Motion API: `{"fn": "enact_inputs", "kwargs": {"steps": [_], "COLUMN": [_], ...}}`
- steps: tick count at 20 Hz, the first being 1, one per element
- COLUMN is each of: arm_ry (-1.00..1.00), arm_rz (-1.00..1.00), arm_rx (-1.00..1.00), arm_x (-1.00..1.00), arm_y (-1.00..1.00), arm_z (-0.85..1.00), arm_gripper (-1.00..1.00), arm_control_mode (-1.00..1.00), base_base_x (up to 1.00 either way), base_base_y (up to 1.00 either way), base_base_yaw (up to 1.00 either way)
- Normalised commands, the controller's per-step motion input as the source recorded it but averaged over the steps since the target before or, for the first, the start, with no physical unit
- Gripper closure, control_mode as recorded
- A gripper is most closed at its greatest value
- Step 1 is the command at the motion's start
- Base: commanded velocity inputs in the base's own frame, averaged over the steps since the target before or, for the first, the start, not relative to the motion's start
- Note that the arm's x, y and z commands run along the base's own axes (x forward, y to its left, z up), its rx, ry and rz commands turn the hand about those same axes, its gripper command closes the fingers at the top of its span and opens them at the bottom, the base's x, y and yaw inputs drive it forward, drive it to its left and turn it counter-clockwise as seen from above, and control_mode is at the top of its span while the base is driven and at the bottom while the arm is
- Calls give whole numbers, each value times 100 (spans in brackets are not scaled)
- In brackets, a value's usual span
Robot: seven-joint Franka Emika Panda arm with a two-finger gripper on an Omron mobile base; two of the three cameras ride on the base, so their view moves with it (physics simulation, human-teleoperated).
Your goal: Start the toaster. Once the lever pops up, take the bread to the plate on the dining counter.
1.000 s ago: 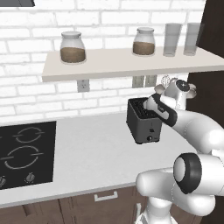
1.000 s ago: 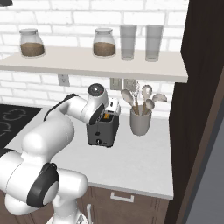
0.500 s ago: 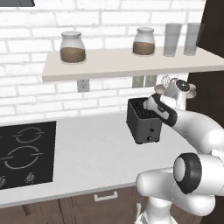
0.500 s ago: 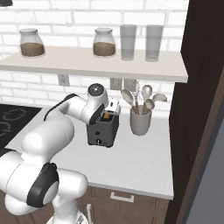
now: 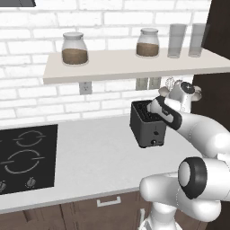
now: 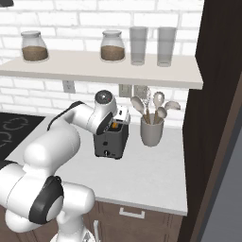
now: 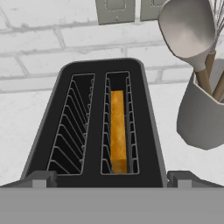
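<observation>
Glossy white rounded arm (image 5: 202,130) segments joined by dark joint bands.

tabletop (image 5: 90,157): pale grey, against white brick wall | on it: toaster (image 5: 147,124) upright toward right end; grey utensil crock (image 6: 151,132) just beside toaster, apart; black cooktop (image 5: 24,155) set in at left | shelf (image 5: 130,65) above: two brown-filled jars (image 5: 74,48), two clear glasses (image 5: 177,41)

The white arm rises from the lower right of the left base view, bends at its dark elbow joint and reaches up-left. Its gripper (image 7: 112,179) points downward, jaws spread wide, fingertips (image 7: 42,178) at the frame's bottom, holding nothing.
</observation>
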Motion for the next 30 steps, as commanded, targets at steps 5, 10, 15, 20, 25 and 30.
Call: {"fn": "enact_inputs", "kwargs": {"steps": [5,10,15,20,25,30], "arm_ry": [0,0,0,0,0,0], "arm_rz": [0,0,0,0,0,0], "arm_rx": [0,0,0,0,0,0], "arm_x": [0,0,0,0,0,0], "arm_y": [0,0,0,0,0,0], "arm_z": [0,0,0,0,0,0], "arm_gripper": [-100,-100,-100,-100,-100,-100], "arm_control_mode": [-100,-100,-100,-100,-100,-100], "base_base_x": [0,0,0,0,0,0], "base_base_y": [0,0,0,0,0,0], "base_base_yaw": [0,0,0,0,0,0]}}
